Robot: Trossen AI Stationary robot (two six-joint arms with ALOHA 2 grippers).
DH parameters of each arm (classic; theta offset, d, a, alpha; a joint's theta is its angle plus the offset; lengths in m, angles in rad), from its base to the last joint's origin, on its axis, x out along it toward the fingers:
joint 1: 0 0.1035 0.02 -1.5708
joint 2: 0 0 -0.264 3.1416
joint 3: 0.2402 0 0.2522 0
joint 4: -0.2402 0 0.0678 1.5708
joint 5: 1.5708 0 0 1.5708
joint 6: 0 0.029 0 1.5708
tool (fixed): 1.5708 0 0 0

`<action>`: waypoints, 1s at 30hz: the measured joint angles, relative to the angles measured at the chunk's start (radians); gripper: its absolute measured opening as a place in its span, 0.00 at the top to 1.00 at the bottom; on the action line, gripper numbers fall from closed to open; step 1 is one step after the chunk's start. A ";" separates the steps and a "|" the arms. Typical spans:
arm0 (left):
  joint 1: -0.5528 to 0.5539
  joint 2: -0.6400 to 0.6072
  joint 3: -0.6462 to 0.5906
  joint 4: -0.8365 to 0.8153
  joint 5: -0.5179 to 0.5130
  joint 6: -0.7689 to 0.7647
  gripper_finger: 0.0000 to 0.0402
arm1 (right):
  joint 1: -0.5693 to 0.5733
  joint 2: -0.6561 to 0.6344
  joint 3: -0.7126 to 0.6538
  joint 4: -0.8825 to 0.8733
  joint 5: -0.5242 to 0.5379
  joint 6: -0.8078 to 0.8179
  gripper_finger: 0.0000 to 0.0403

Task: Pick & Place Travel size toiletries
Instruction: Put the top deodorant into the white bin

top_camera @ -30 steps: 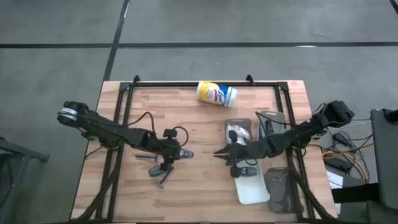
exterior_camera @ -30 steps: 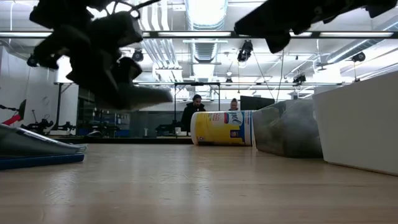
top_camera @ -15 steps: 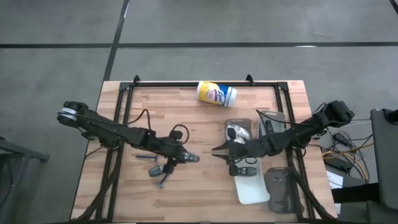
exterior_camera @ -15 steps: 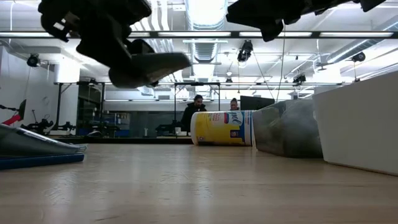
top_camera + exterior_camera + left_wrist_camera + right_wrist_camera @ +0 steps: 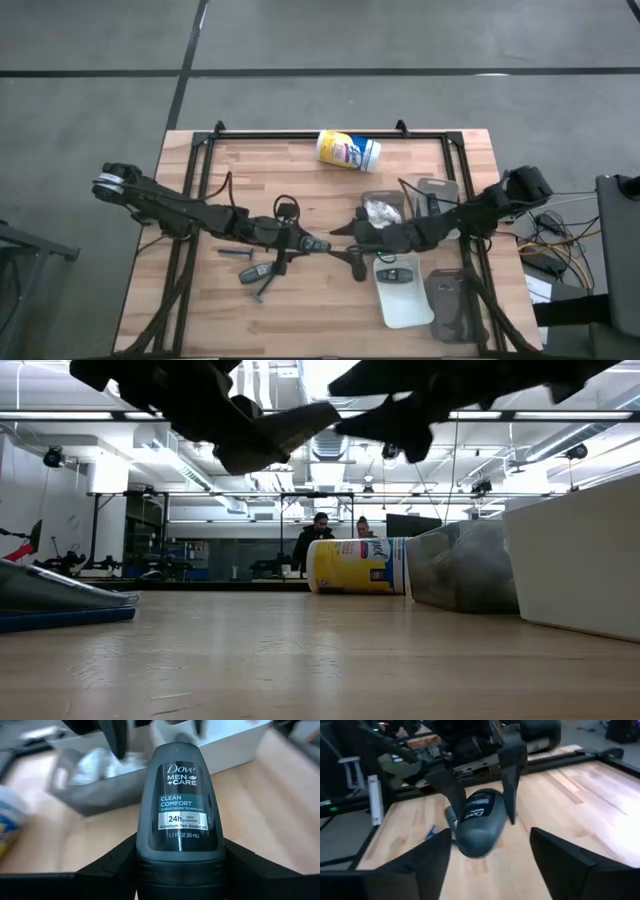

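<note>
My left gripper (image 5: 308,244) is shut on a dark grey tube (image 5: 180,805) with a pale label, held above the table's middle. My right gripper (image 5: 346,250) faces it from the right, open, its fingers (image 5: 420,870) on either side of the tube's free end (image 5: 470,842); I see no touch. Another dark tube (image 5: 252,272) and slim blue razors (image 5: 232,253) lie on the table under my left arm. White packets (image 5: 383,211) lie in a clear tray. One more dark tube (image 5: 397,275) lies in the white tray (image 5: 408,308). My left gripper pinches the tube's ridged cap end (image 5: 180,870) between its two fingers (image 5: 117,867). It comes level from the table's left, and the tube sticks out forward along the fingers, label up. The tube is lifted clear of the table.
A yellow-and-white canister (image 5: 348,150) lies on its side near the far edge. Clear trays (image 5: 452,305) stand along the right side by the white tray. Bare wood lies at the near middle (image 5: 320,320). People show in the room beyond (image 5: 316,535).
My left gripper has risen and gone toward the table's right with the tube, clear of the table. My right gripper has gone toward the table's left to meet it and has opened.
</note>
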 joint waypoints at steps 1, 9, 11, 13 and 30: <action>0.000 0.000 0.000 -0.001 -0.025 0.015 0.46 | -0.007 0.017 0.010 -0.001 0.000 0.012 0.32; 0.000 0.000 -0.002 -0.001 -0.108 0.146 0.46 | -0.061 0.146 0.130 -0.002 0.001 0.134 0.18; 0.000 0.001 -0.002 -0.001 -0.111 0.166 0.46 | -0.070 0.167 0.162 -0.009 -0.005 0.132 0.16; 0.000 0.001 -0.002 -0.001 -0.129 0.195 0.46 | -0.073 0.185 0.187 -0.014 -0.005 0.115 0.16; -0.001 0.001 -0.003 -0.006 -0.222 0.268 0.46 | -0.093 0.222 0.227 -0.041 0.007 0.119 0.35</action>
